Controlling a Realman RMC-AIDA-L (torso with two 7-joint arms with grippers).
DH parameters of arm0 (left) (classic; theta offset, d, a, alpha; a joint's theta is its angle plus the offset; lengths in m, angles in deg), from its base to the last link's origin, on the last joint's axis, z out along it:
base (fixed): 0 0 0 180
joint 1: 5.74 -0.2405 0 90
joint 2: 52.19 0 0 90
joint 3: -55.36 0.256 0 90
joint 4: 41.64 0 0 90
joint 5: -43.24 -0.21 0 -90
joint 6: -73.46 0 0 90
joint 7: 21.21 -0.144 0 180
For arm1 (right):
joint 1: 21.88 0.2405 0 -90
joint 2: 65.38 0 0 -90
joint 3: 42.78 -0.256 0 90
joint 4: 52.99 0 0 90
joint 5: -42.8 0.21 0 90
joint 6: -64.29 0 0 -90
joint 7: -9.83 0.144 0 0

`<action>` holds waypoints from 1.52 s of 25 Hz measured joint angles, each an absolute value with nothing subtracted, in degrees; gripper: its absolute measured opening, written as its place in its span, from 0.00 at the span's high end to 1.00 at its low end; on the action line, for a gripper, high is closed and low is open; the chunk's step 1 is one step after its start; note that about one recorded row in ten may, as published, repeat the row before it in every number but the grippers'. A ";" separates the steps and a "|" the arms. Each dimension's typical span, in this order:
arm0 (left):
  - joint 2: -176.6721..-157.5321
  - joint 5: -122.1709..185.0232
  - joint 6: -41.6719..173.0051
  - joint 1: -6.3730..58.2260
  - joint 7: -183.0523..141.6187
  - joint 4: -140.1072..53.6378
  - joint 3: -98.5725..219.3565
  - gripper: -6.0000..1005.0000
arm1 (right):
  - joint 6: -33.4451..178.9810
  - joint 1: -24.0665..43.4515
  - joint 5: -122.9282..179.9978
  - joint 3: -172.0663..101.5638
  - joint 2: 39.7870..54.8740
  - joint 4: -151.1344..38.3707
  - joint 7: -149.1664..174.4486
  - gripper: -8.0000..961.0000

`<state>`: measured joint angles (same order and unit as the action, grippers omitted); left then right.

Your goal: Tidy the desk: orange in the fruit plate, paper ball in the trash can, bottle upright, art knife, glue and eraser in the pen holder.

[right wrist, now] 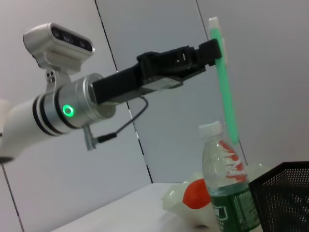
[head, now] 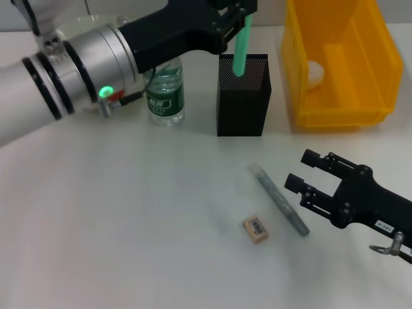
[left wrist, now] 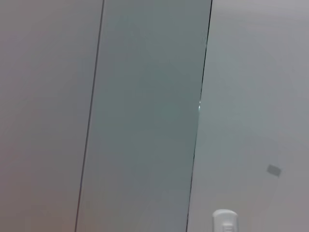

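Note:
My left gripper is shut on the light green glue and holds it upright over the open top of the black mesh pen holder. The right wrist view shows this grip, the glue and the holder's rim. The grey art knife and the beige eraser lie on the table in front of the holder. My right gripper is open and empty, just right of the knife. The bottle stands upright. The orange lies in the fruit plate.
The yellow trash can stands at the back right with a white paper ball inside. My left arm spans the back left of the table. The left wrist view shows wall panels and a white tip at the bottom edge.

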<state>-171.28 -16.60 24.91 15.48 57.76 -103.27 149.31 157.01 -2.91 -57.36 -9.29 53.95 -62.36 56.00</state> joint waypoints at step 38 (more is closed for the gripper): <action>-171.37 35.37 28.08 24.30 7.33 -78.72 173.20 0.80 | 156.66 -2.19 -57.35 -9.29 54.06 -60.55 56.06 0.32</action>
<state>-171.37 35.37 28.08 24.30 7.33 -78.72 173.20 156.66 -2.19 -57.35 -9.29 54.06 -60.55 56.06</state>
